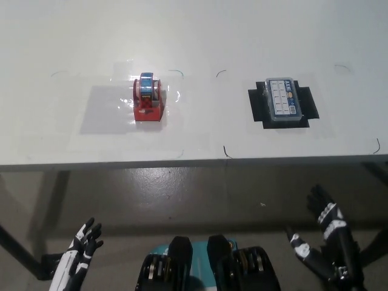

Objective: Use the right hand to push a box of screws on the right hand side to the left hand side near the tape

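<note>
Screw box (pixel 283 101) right of tape (pixel 148 99)

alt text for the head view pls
A box of screws sits on the right of a white table, a red tape dispenser to its left. Both robot hands, left and right, hang open below the table edge.

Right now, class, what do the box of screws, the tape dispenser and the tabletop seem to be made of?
Box of screws: likely clear plastic, glossy; a compartment grid shows through the lid. It sits on a black, matte patch, material unclear.
Tape dispenser: probably red plastic, holding a bluish roll.
Tabletop: white and smooth, faintly reflective, possibly laminate.
</note>
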You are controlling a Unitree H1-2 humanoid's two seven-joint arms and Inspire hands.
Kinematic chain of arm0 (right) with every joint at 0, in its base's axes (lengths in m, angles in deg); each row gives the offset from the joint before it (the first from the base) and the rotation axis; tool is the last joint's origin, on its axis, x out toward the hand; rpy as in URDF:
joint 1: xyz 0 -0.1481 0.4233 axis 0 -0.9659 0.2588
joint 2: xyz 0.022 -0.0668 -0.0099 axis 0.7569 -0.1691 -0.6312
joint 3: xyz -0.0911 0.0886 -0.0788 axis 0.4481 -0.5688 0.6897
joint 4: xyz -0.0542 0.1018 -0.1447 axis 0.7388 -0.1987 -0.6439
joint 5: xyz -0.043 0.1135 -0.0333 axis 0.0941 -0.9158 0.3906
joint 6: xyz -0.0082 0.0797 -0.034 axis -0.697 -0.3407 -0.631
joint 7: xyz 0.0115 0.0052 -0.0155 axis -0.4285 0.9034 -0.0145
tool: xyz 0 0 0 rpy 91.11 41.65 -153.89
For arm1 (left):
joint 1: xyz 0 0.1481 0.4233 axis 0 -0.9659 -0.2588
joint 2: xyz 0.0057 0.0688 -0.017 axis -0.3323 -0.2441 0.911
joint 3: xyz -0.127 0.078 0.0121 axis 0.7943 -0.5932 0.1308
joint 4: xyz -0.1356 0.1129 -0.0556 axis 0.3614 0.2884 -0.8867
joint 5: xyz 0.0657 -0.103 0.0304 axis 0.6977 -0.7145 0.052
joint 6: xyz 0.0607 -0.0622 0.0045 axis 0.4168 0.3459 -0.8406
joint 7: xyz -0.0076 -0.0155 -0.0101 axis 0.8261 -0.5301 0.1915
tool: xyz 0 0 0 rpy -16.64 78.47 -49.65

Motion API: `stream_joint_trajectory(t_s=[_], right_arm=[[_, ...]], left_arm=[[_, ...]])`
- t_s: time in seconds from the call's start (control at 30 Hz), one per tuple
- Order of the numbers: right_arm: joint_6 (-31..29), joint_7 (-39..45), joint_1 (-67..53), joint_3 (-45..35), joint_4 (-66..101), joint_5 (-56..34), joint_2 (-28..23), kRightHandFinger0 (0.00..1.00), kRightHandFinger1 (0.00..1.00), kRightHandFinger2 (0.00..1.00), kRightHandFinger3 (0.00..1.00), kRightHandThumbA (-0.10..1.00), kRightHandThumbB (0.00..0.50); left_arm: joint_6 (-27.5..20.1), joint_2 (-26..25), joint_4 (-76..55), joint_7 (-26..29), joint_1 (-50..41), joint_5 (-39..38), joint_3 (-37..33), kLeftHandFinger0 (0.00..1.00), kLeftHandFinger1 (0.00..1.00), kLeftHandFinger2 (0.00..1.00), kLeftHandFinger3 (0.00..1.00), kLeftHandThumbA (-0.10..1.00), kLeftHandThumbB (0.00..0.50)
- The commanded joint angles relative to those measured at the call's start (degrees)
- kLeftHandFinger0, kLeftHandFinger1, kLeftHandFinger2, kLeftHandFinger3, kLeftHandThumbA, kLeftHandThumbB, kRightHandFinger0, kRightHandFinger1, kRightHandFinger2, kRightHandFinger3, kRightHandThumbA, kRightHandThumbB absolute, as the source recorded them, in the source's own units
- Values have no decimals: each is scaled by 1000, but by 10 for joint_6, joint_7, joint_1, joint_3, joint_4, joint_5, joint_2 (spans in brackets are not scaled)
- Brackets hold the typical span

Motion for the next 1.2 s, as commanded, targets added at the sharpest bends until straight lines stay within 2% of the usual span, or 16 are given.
stream_joint_trajectory(t_s=[0.0,0.07,0.1,0.2,0.3,0.47,0.5,0.77,0.83,0.87,0.93,0.97,1.03,1.1,1.13,1.17], right_arm=[[-11,-25,45,-24,40,0,5,889,924,1000,1000,671,119],[-14,-21,74,-35,34,-16,-3,867,920,1000,1000,660,112],[-5,-16,97,-44,30,-28,-16,919,959,1000,1000,693,136],[23,-25,131,-63,35,-8,-28,999,1000,1000,1000,772,146],[61,-35,165,-76,38,-4,-28,1000,1000,1000,1000,792,175],[83,-34,237,-90,3,-8,-43,1000,1000,1000,1000,741,71],[86,-35,254,-92,-13,-9,-46,1000,1000,1000,1000,744,70],[61,-58,375,-104,-175,1,-60,1000,1000,1000,1000,773,82],[66,-69,415,-106,-231,0,-58,1000,1000,1000,1000,784,120],[53,-66,431,-106,-259,-5,-59,1000,1000,1000,1000,791,98],[39,-63,453,-105,-299,-9,-60,1000,1000,1000,1000,825,92],[29,-61,482,-105,-358,-15,-58,1000,1000,1000,1000,917,82],[20,-62,496,-105,-389,-14,-59,1000,1000,1000,1000,982,83],[11,-58,523,-108,-448,-24,-57,1000,1000,1000,1000,1000,110],[6,-56,538,-112,-485,-31,-53,1000,1000,1000,1000,1000,147],[2,-56,541,-112,-493,-31,-53,1000,1000,1000,1000,1000,149]], left_arm=[[-23,-13,-21,-16,6,-10,0,1000,1000,1000,1000,855,151],[-21,-13,-26,-15,5,-8,-1,1000,1000,1000,1000,854,151],[-23,-13,-25,-14,5,-6,-1,1000,1000,1000,1000,854,150],[-28,-13,-21,-17,6,-9,-1,1000,1000,1000,1000,852,147],[-29,-12,-21,-16,5,-10,2,1000,1000,1000,1000,839,148],[-26,-12,-26,-20,4,-9,0,1000,1000,1000,1000,836,147],[-26,-13,-26,-20,5,-7,-1,1000,1000,1000,1000,839,148],[-21,-10,-27,-21,5,-10,-2,1000,1000,1000,1000,831,165],[-24,-11,-29,-21,5,-10,-2,1000,1000,1000,1000,825,160],[-24,-11,-29,-20,5,-8,-1,1000,1000,1000,1000,826,162],[-24,-11,-27,-21,6,-12,-1,1000,1000,1000,1000,825,164],[-21,-11,-31,-22,4,-13,-1,1000,1000,1000,1000,818,158],[-21,-11,-31,-22,4,-11,-2,1000,1000,1000,1000,818,158],[-18,-11,-34,-23,3,-13,-2,1000,1000,1000,1000,820,157],[-17,-11,-36,-22,2,-11,-2,1000,1000,1000,1000,821,156],[-17,-11,-37,-22,2,-11,-2,1000,1000,1000,1000,822,156]])
